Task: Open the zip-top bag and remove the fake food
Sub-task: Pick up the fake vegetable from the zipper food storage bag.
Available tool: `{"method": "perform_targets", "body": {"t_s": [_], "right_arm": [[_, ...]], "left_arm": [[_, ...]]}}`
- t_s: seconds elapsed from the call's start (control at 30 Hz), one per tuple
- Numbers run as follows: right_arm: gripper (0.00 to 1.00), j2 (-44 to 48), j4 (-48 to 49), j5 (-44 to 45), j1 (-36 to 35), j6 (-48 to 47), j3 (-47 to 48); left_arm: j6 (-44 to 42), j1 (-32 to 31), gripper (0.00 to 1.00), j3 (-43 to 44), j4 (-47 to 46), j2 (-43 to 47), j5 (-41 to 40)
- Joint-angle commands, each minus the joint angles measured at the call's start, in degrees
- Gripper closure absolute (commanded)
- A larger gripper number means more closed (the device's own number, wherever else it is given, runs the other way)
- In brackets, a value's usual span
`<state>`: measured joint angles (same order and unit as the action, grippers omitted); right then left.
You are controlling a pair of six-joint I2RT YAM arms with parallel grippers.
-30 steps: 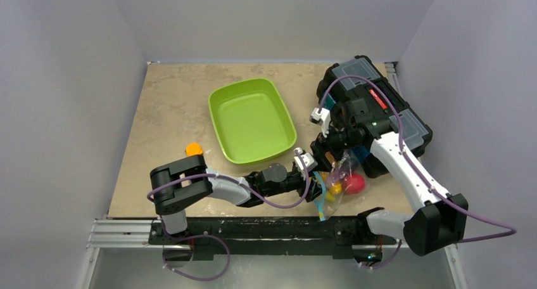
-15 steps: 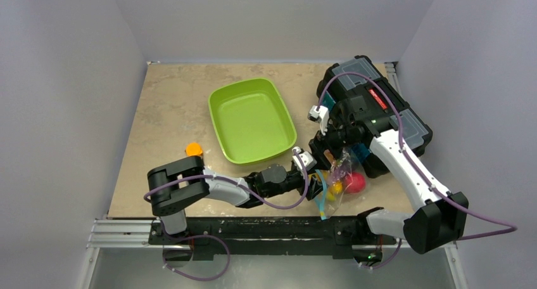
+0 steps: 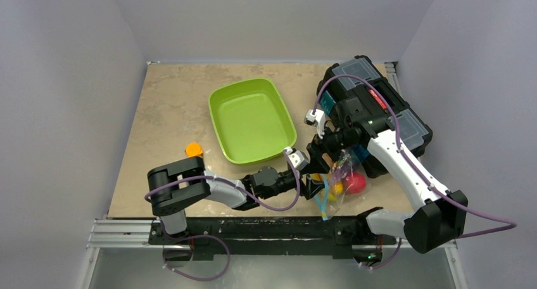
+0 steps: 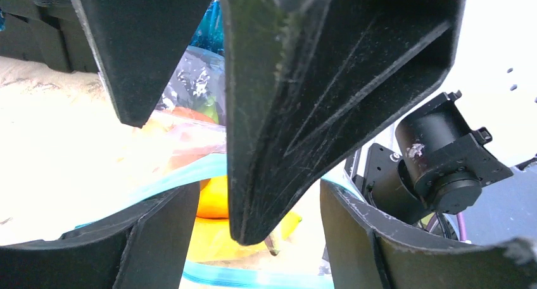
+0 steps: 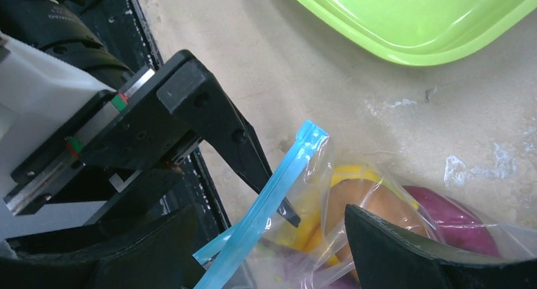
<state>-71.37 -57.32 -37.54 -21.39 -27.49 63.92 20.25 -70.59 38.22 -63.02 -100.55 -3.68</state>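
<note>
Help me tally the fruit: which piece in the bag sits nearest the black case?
The red piece, at the zip-top bag's right end beside the black case; the yellow piece lies further left.

Crinkly clear plastic zip-top bag (image 5: 373, 206), glossy green tray (image 5: 405, 23)

Bright colours on a mottled beige table (image 3: 168, 105)
Clear bag (image 3: 342, 175) with blue strip (image 5: 266, 203); yellow, orange, red food (image 3: 354, 183) inside; lime-green tray (image 3: 252, 119).
</note>
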Motion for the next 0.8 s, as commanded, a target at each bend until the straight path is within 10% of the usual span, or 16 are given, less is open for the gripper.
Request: {"method": "perform_targets", "body": {"t_s": [0.0, 0.3, 0.77], "right_arm": [[0.14, 0.95, -3.24, 0.65, -0.32, -3.96, 1.78], [0.2, 1.55, 0.0, 10.37, -0.32, -0.8, 0.56], [0.76, 1.85, -0.7, 13.87, -0.64, -1.58, 0.33]], "left_arm": [[1.66, -0.06, 0.31, -0.94, -8.66, -0.52, 1.09], [2.04, -0.08, 0.31, 0.16, -9.85, -1.84, 1.52], [2.35, -0.08, 0.31, 2.1, -7.04, -2.31, 2.04]]}}
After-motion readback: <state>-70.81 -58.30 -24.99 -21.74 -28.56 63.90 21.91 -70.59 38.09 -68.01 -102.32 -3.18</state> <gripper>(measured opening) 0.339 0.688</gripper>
